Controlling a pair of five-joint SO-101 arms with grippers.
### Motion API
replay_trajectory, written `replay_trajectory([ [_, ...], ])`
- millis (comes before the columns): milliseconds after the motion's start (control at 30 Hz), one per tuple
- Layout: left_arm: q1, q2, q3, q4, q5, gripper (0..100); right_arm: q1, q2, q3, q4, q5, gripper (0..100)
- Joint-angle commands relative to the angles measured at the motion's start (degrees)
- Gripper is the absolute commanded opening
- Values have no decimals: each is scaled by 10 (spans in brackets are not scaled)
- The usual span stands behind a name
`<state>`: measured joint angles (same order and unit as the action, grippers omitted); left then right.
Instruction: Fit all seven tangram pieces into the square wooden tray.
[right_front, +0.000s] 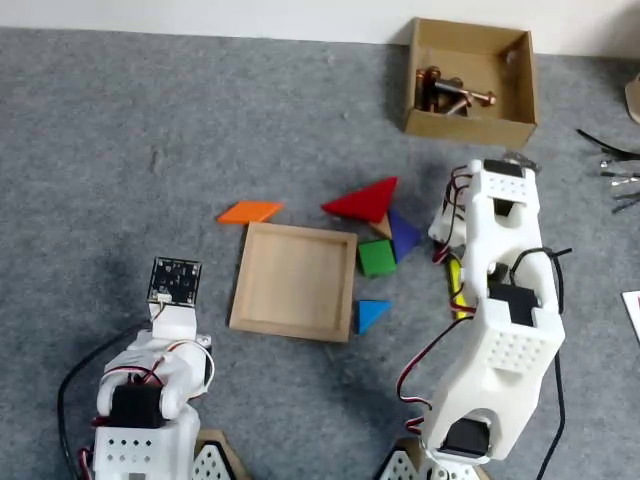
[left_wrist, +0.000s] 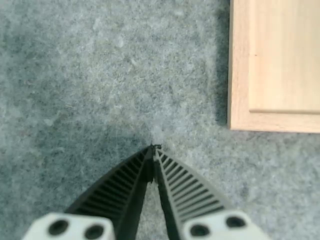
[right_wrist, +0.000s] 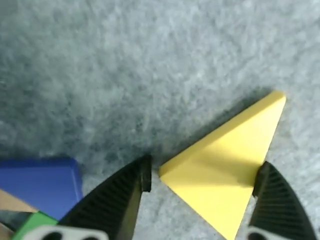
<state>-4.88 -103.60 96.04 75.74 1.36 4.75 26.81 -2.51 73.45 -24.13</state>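
The right tool spreads wide astride the yellow triangle on the bench, right of the tray, with a blue piece close beside. The left tool, pinched together, sits just left of the tray's near-left corner.

Your table is covered by a grey, fuzzy felt mat. Take the open brown cardboard box as your mark. It sits near the mat's far edge and holds copper-coloured metal parts. A plain white strip runs behind the box. To the right of the box lie thin black cables. The light around the box is soft, and shadows are faint.
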Motion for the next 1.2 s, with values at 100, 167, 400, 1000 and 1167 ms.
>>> replay_trajectory([
  [100, -7, -9, 11, 3, 4, 5, 0, -11, -4, 6, 79, 307],
  [167, -7, -9, 11, 3, 4, 5, 1, -11, -4, 6, 106, 307],
  [400, -7, -9, 11, 3, 4, 5, -2, -11, -4, 6, 144, 307],
  [1000, -7, -9, 11, 3, 4, 5, -65, -13, -7, 6, 322, 191],
  [1167, -7, -9, 11, 3, 4, 5, -77, -15, -7, 10, 333, 191],
])
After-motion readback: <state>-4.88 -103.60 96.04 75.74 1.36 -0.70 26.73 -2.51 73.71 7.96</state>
